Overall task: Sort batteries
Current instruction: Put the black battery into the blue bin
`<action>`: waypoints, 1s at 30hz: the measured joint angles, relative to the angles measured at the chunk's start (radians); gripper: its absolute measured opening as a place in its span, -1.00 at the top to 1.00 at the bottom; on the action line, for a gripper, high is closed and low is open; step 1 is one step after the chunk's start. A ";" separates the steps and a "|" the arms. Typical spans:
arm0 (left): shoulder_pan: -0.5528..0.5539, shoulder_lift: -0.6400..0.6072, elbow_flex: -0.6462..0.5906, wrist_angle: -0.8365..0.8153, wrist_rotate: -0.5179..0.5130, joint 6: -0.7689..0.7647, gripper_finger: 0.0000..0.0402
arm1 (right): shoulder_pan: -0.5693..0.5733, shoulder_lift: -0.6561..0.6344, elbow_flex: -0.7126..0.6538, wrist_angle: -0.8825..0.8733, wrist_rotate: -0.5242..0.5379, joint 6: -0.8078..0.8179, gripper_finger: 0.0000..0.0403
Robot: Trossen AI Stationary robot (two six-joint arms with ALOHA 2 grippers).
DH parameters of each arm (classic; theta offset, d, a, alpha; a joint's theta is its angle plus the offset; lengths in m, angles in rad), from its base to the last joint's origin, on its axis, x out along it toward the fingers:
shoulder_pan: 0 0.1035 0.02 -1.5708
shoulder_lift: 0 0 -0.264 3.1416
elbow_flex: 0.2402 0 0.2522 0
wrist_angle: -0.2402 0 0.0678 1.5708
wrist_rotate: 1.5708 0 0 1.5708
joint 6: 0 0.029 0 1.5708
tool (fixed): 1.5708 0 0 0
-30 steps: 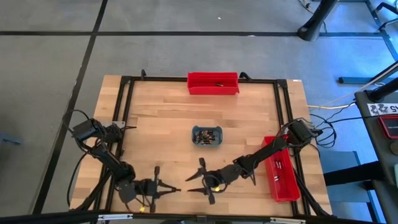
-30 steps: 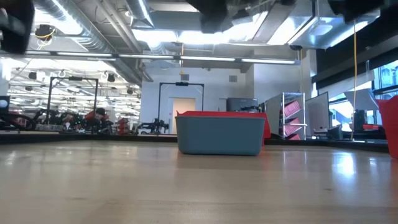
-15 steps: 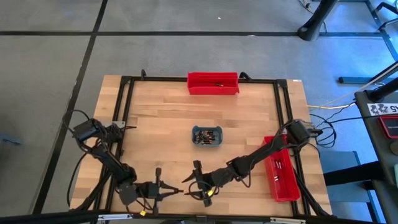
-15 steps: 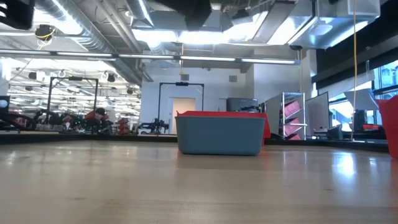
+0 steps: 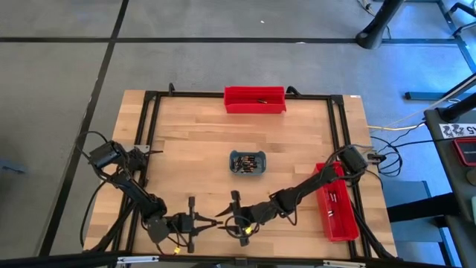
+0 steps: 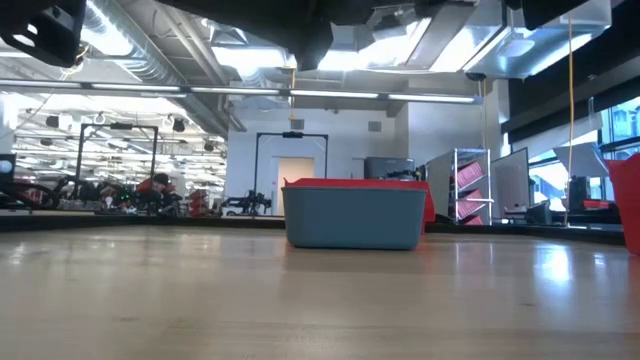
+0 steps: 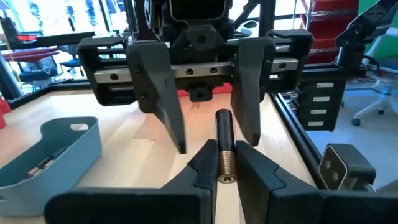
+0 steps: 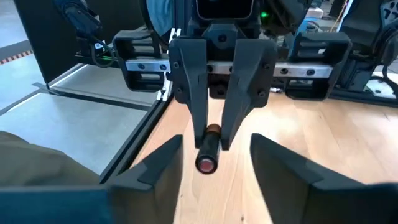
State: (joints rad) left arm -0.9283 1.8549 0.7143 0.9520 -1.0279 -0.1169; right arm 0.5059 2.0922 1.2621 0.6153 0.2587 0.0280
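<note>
Near the table's front edge my left gripper (image 5: 215, 221) is shut on one battery (image 7: 222, 132), a small black cylinder with a copper end. My right gripper (image 5: 230, 217) faces it from the right, open. Its two fingers (image 7: 169, 106) stand on either side of the battery's free black end (image 8: 206, 162) with a gap on each side. More batteries (image 5: 248, 161) lie in the grey-blue tray (image 5: 260, 170) at the table's middle. My left gripper pinches the battery's copper end (image 7: 226, 163) between its two fingers. The fingers come level from the table's left and lie along the battery. The battery is lifted clear of the table, about level, its black end sticking out toward my right gripper.
A red bin (image 5: 255, 99) stands at the far edge and another red bin (image 5: 336, 207) along the right edge, under my right arm. A black frame (image 5: 149, 134) runs round the tabletop. Bare wood lies between the tray and the grippers.
My right gripper has gone toward the table's left, up to my left gripper, and its fingers now stand around the battery's free end. My left gripper has shifted slightly toward the right, still shut on the battery.
</note>
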 joint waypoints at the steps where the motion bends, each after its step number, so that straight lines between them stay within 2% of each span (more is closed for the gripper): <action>1: -0.001 0.000 0.000 -0.001 0.000 0.000 0.85 | 0.003 0.000 0.000 -0.002 0.001 0.006 0.11; 11: 0.000 0.000 0.000 -0.007 0.000 -0.021 0.72 | 0.025 0.000 0.000 -0.005 0.045 0.020 0.84; 13: 0.000 0.000 0.000 -0.009 -0.001 -0.046 0.68 | 0.033 -0.011 -0.001 -0.027 0.083 0.020 0.88; 16: 0.001 -0.002 0.000 -0.058 -0.015 -0.105 0.55 | 0.042 -0.077 -0.001 -0.174 0.213 0.072 0.86; 18: 0.002 -0.002 0.000 -0.123 -0.005 -0.174 0.46 | 0.042 -0.148 -0.001 -0.351 0.326 0.149 0.85; 21: 0.000 -0.002 0.000 -0.218 0.001 -0.289 0.34 | -0.002 -0.250 0.000 -0.625 0.401 0.274 0.87; 25: 0.008 -0.002 0.000 -0.274 0.001 -0.368 0.26 | -0.106 -0.309 0.000 -0.903 0.359 0.438 0.87; 30: 0.013 -0.002 0.000 -0.282 0.001 -0.385 0.25 | -0.265 -0.273 -0.001 -1.025 0.156 0.522 0.80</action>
State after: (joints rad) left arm -0.9157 1.8530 0.7143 0.6704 -1.0271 -0.5018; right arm 0.2414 1.8194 1.2606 -0.4094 0.4146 0.5497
